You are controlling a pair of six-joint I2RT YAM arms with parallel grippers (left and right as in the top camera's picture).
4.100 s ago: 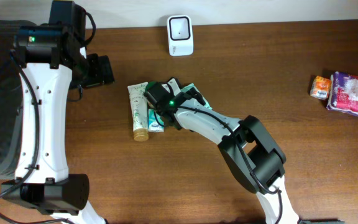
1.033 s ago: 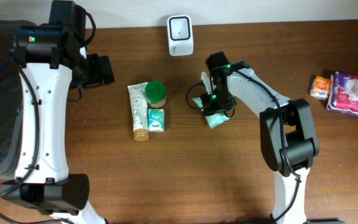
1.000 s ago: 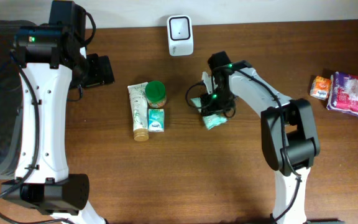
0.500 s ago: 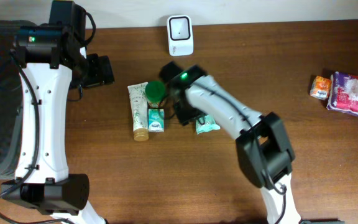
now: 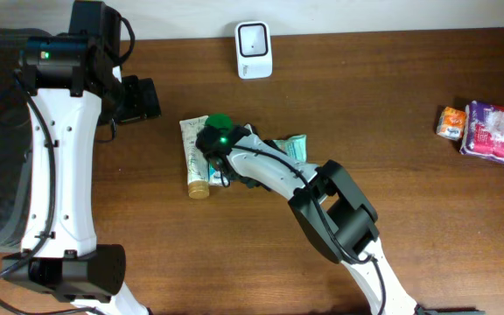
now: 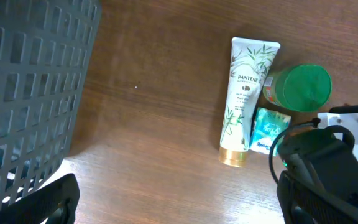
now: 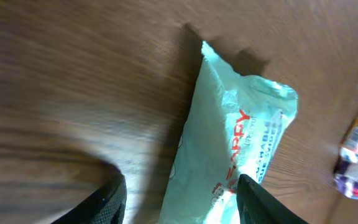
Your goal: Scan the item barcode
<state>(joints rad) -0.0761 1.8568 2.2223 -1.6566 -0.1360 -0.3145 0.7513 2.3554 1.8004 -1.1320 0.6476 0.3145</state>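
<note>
Looking down, you see the teal packet (image 5: 294,145) lying flat on the table (image 5: 392,105), near the white scanner (image 5: 254,38) but not touching it. Your right gripper (image 7: 180,190) is spread apart around the packet's end, 1 finger (image 7: 107,199) clear of it. Your left gripper (image 5: 138,98) gapes wide, holding nothing.

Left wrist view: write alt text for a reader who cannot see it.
A white Pantene tube with a gold cap lies on the wooden table, beside a green-lidded jar and a small teal packet. A dark grey lattice basket fills the left; the right arm's black wrist intrudes lower right.
</note>
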